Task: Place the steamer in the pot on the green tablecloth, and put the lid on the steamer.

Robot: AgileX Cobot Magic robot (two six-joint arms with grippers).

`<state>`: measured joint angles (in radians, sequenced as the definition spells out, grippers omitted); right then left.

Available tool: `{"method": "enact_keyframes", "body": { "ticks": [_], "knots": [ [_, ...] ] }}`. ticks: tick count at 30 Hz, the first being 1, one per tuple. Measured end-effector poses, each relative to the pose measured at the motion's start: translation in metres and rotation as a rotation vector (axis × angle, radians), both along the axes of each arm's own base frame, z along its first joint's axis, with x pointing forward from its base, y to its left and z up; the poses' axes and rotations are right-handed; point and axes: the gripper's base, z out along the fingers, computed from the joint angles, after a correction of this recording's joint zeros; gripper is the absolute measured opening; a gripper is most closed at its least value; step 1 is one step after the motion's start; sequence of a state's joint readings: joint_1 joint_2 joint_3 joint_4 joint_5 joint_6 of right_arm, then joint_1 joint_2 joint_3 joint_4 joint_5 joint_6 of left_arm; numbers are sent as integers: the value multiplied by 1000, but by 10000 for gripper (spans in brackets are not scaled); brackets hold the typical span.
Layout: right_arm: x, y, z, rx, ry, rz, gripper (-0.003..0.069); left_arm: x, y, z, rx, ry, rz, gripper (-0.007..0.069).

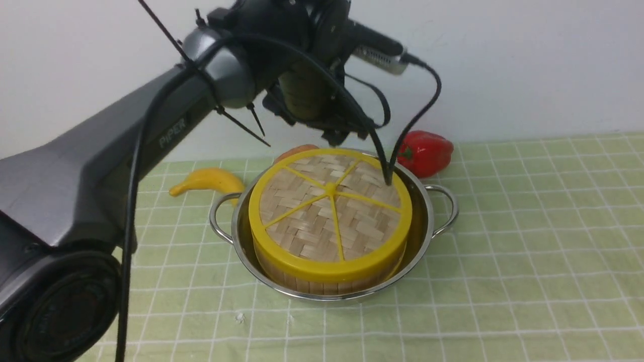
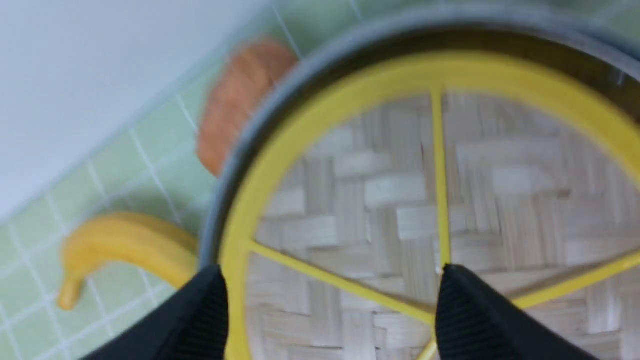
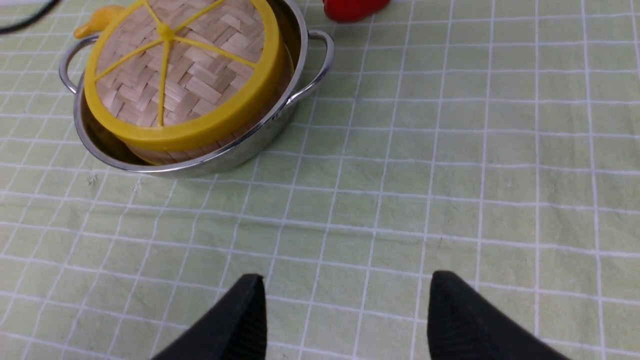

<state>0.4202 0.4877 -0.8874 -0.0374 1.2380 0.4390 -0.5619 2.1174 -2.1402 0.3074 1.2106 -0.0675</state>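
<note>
Front view: the lid (image 1: pixel 329 201), a woven bamboo disc w/ yellow rim and spokes, sits on the steamer (image 1: pixel 302 285). The steamer stands inside the steel pot (image 1: pixel 427 221) on the green tablecloth (image 1: pixel 528 241) covering the worktop. We judge both task steps done, or nearly so.

Left end effector (image 2: pixel 331 272) hovers just above the lid's far side, jaws spread, gripping nothing. Right end effector (image 3: pixel 345 285) is likewise released, over bare cloth, well apart from the pot.

Risks, as we judge them:
- A black cable (image 1: pixel 390 168) from the left arm hangs down to the lid's far edge. If the arm lifts away it could catch the rim and drag the lid off.
- The left fingertips (image 2: pixel 215 300) are near the rim, so a sideways exit could nudge the lid askew.
- We can't tell if the lid sits flush all round, and the wrist view is blurred.

Nearby: a banana (image 1: pixel 209 181), a red bell pepper (image 1: pixel 425 151), and an orange-brown item (image 1: pixel 297 151) behind the pot.

Readable text: "PIPER" (image 1: pixel 173 133) on the left arm. No other writing seen.
</note>
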Motion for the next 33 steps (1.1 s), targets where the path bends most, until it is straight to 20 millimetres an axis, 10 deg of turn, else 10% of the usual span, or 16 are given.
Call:
{"method": "enact_keyframes", "body": {
  "ticks": [8,16,24,33],
  "knots": [
    [-8,-15,0,-84,-90,-61,395,-30,10,64,-157,-76,-22,378],
    [-39,-36,-36,-116,-189,-108,218,-84,32,99,-242,-50,-99,-1],
    [-52,-42,-41,-65,-345,-108,-9,-147,71,78,-196,4,-125,-23],
    [-49,-39,-34,-37,-427,-95,-14,-199,98,39,-364,-206,-174,-23]
  ]
}}
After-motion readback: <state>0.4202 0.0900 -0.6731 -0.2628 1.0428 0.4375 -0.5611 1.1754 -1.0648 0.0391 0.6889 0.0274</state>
